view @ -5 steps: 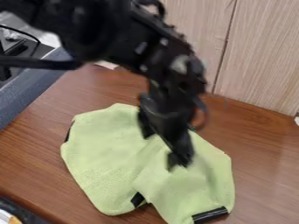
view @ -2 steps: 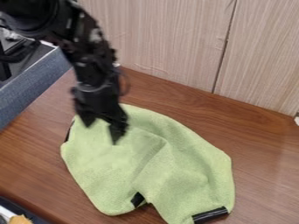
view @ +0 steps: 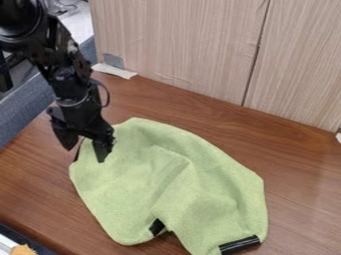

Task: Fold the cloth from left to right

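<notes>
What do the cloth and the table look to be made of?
The cloth: soft, matte fabric, perhaps microfiber, judging by its fuzzy surface and rounded folds. The table: wood or a wood-look laminate with a slight sheen, as the brown grain streaks and soft highlights suggest.

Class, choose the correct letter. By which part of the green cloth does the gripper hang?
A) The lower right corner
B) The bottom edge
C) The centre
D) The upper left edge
D: the gripper hangs by the upper left edge of the green cloth, its fingers spread apart.
</notes>
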`<state>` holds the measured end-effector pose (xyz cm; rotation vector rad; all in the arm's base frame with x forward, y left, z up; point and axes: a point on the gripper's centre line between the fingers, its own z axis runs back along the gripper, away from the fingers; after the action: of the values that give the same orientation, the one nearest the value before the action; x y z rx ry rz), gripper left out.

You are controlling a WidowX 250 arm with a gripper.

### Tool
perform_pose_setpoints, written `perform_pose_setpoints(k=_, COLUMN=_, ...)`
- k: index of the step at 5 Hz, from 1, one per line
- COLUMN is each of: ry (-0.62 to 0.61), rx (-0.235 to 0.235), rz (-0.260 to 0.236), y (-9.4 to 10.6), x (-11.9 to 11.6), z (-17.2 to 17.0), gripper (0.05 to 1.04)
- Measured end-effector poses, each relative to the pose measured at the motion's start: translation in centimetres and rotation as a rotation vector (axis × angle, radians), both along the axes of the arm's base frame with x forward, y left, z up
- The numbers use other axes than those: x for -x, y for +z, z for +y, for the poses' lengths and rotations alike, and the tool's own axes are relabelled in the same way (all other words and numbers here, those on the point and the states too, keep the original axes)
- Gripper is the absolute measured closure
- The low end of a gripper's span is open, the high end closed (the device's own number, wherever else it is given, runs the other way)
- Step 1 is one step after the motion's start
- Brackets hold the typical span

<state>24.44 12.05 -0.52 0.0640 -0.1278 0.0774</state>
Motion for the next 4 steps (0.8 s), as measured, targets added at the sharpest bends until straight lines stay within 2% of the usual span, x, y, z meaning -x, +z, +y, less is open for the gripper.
perform_pose_setpoints(k=1, ry=0.033, rx=0.019, rz=0.011, y=-1.2, x=0.5, z=0.9, gripper=0.083)
perform_pose_setpoints(k=2, ry=0.045, rx=0.027, rz=0.043, y=-2.2, x=1.1, z=1.4, gripper=0.133)
perform_pose_setpoints(k=3, ry=0.066, rx=-0.002, rz=0.057, y=-2.3, x=1.0, z=1.9, gripper=0.406)
perform_pose_setpoints(k=4, ry=0.058, rx=-0.006, rz=0.06, y=-2.3, x=0.9, z=1.8, gripper=0.695)
